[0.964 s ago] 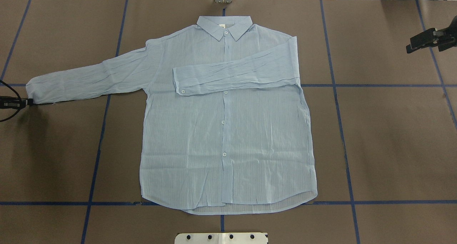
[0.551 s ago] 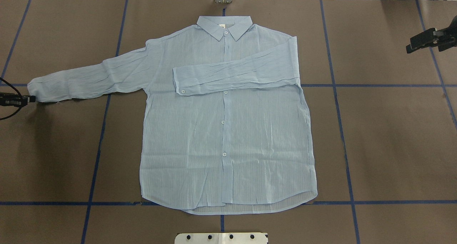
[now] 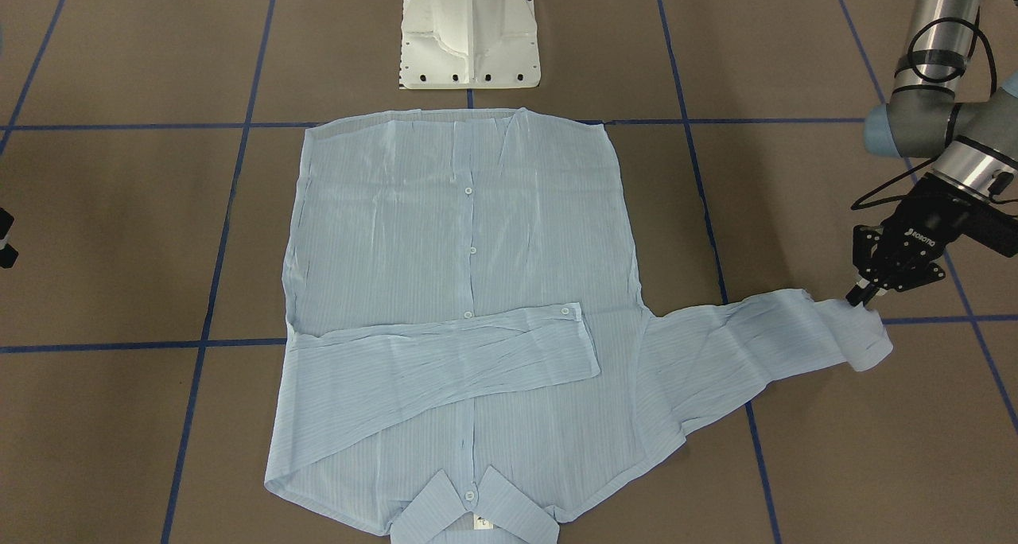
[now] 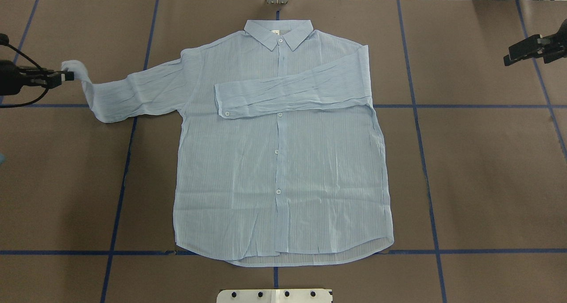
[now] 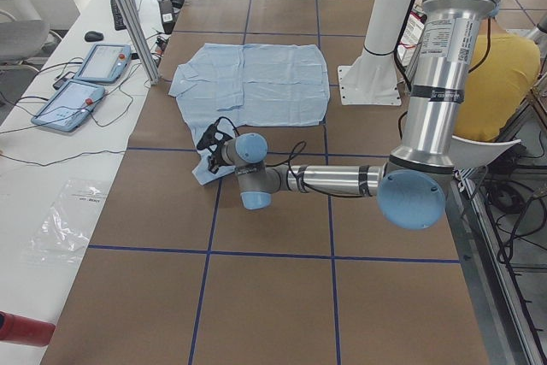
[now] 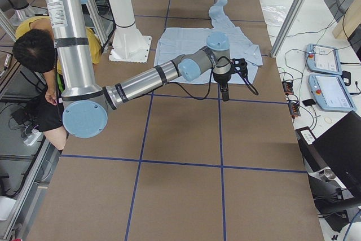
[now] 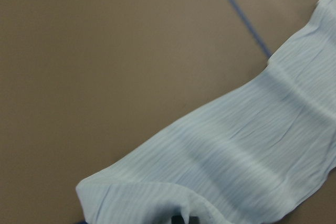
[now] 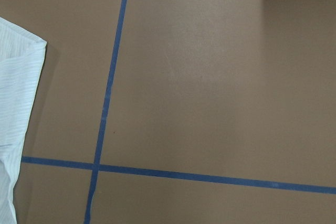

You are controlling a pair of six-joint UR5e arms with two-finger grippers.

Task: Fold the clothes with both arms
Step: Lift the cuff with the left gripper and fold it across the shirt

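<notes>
- The table (image 4: 487,183) is flat, matte brown, gridded with blue tape, and lies beneath both sets of jaws.
- The shirt (image 4: 283,183) lies flat on it, front up and buttoned. It is well apart from the right jaws and reaches the left jaws only by one sleeve. The cloth is thin, pale blue, finely striped and wrinkly; we judge it limp.
- The folded sleeve (image 4: 292,95) lies across the chest.
- The held sleeve (image 4: 133,95) runs its long axis from the left jaws to the shoulder. We judge the fold must carry it along that line, over the chest.
- The left gripper (image 4: 66,76) is the nearer one. Its jaws are closed on the shirt at the cuff (image 3: 867,341), whose end is raised off the table.
- The right gripper (image 4: 509,57) hovers over bare table; its jaws stand wide open.
- The buttons (image 4: 278,191) are small, white and round.
</notes>
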